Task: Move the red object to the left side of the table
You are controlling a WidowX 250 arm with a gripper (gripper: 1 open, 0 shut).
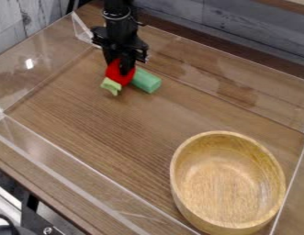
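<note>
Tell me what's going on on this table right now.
A single robot arm has its hand pointing straight down, shut on the red object, a small red toy with a light-green end, at the far left part of the wooden table. A green block lies right beside it. A round wooden bowl sits near the front right.

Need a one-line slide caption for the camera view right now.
Gripper shut on the red object beside a green block; wooden bowl at front right.

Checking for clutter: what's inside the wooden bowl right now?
The wooden bowl looks empty; its bare floor shows. Only a sliver behind the near rim is hidden.
</note>
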